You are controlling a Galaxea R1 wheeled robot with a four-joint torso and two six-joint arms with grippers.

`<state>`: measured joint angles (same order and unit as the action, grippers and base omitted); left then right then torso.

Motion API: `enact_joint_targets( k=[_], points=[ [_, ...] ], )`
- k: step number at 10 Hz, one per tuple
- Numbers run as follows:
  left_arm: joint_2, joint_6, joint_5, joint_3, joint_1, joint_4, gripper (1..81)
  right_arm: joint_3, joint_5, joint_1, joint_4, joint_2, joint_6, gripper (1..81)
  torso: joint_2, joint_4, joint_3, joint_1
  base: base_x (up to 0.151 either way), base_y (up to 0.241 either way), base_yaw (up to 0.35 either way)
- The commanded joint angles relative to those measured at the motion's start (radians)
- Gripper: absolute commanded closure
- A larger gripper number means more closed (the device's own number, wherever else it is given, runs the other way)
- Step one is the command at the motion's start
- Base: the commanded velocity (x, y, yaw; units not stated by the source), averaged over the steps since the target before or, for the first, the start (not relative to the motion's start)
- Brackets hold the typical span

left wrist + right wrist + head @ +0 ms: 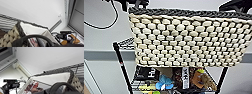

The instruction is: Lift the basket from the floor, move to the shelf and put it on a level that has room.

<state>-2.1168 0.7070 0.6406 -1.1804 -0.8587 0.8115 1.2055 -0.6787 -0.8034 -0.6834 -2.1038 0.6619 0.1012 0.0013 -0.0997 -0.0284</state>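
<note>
The basket (pixel 189 40), cream weave with a dark braided rim, hangs high in the head view, in front of the shelf (pixel 121 65). Its base hides most of the level (pixel 126 42), whose wire grid shows at the left corner. My left gripper (pixel 135 3) is at the rim's left end and my right gripper (pixel 234 6) at the right end, each shut on the basket. The left wrist view shows the basket's woven side (pixel 12 35), white lining and dark loop handle (pixel 35 36). The right wrist view shows the other end (pixel 74 80) and its handle (pixel 62 84). The floor is hidden.
A lower tier (pixel 137 83) below the basket holds a blue toy (pixel 165 82), a brown plush (pixel 202 79) and printed packets. A pale wall with a grey band (pixel 99 55) stands behind the rack. A black cable (pixel 107 25) hangs at the upper left.
</note>
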Motion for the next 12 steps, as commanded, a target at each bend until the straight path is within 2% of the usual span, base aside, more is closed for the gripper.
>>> enact_joint_targets(
  k=[1, 5, 6, 7, 11, 12],
  points=[
    [-0.046, -0.02, -0.049, -0.091, -0.165, -0.006, 81.1, 0.094, 0.07, -0.182, 0.016, -0.05, -0.015, 81.1, 0.0, 0.0, 0.0, 0.0, 0.0, 0.0, 0.0],
    [-0.097, -0.029, -0.041, -0.183, -0.165, -0.015, 81.1, 0.158, 0.07, -0.165, 0.018, -0.1, -0.019, 81.1, 0.0, 0.0, 0.0, 0.0, 0.0, 0.0, 0.0],
    [-0.117, -0.032, -0.007, -0.23, -0.151, -0.017, 81.1, 0.179, 0.07, -0.154, 0.018, -0.121, -0.019, 81.1, 0.0, 0.0, 0.0, 0.0, 0.0, 0.0, 0.0],
    [-0.126, -0.05, -0.004, -0.264, -0.139, -0.017, 81.1, 0.207, 0.071, -0.136, 0.019, -0.144, -0.022, 81.1, 0.0, 0.0, 0.0, 0.0, 0.0, 0.0, 0.0],
    [-0.181, -0.092, 0.002, -0.366, -0.095, -0.018, 81.1, 0.324, 0.071, -0.089, 0.019, -0.231, -0.084, 81.1, 0.0, 0.0, 0.0, 0.0, 0.0, 0.0, 0.0],
    [-0.204, -0.101, 0.022, -0.404, -0.079, -0.02, 81.1, 0.35, 0.071, -0.085, 0.019, -0.245, -0.1, 81.1, 0.0, 0.0, 0.0, 0.0, 0.0, 0.0, 0.0]
  ],
)
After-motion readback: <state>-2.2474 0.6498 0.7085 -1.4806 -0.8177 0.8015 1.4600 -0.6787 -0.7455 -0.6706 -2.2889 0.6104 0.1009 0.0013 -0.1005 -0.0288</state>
